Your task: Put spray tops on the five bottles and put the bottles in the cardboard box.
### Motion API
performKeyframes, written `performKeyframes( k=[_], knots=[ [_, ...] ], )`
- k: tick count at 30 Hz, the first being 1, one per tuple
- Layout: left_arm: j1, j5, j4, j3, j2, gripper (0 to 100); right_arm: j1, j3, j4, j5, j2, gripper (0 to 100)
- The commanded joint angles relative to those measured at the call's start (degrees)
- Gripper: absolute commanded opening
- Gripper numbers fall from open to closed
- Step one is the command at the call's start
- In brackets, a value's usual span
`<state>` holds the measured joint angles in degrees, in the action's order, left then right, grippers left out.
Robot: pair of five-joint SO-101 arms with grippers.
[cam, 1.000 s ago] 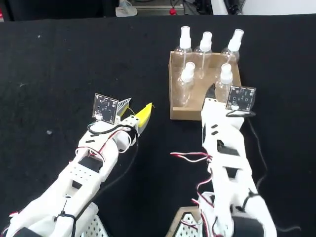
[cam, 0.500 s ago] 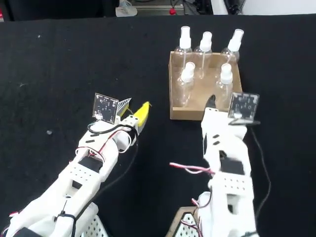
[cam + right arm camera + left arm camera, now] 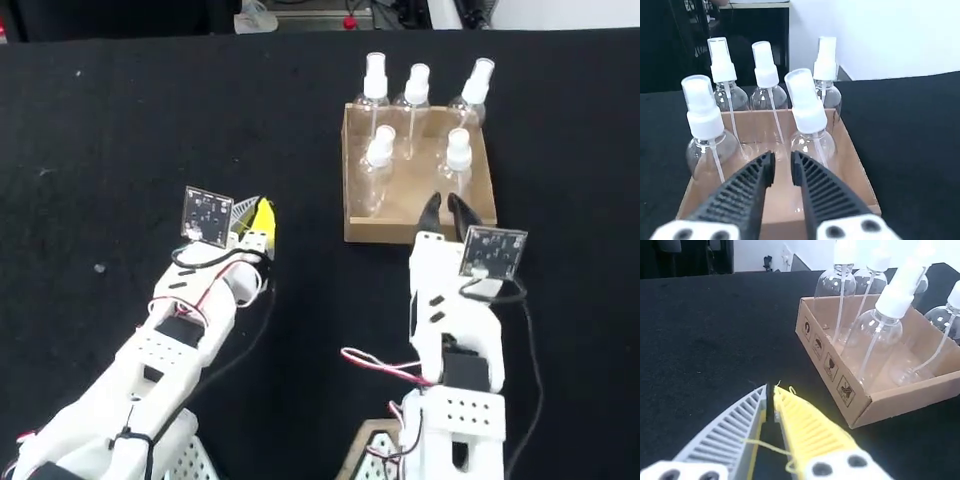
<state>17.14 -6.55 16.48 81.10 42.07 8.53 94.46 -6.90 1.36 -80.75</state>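
Right gripper point(image 3: 782, 161) slightly parted, empty | left gripper point(image 3: 771, 389) closed, empty | bottles point(image 3: 377, 172) judged light, slippery, best gripped at neck

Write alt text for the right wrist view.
Five clear bottles with white spray tops stand in an open cardboard box on a black table. The black right hand points at the box, slightly open and empty.

Five clear plastic bottles point(image 3: 376, 172) with white spray tops point(image 3: 375, 70) stand upright inside a shallow brown cardboard box point(image 3: 380, 229). Three line its far side, two its near side. The box sits on a black tabletop point(image 3: 150, 120).
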Motion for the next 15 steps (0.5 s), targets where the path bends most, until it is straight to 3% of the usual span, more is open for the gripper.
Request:
performKeyframes(
  k=[1,6,11,15],
  knots=[
    [-2.24,0.62,1.41,-3.38,-0.09,3,0.62,0.84,0.53,0.44,-4.00,2.8],
    [-8.66,0.62,1.05,-5.23,0.00,3,-5.19,2.68,-1.41,1.05,-9.80,2.8],
    [-21.49,0.62,0.26,-1.36,0.09,3,-6.59,2.59,-14.68,6.15,-18.59,2.6],
    [-30.20,0.62,0.53,1.45,0.09,3,-11.87,2.07,-29.54,6.59,-27.47,2.8]
  ],
)
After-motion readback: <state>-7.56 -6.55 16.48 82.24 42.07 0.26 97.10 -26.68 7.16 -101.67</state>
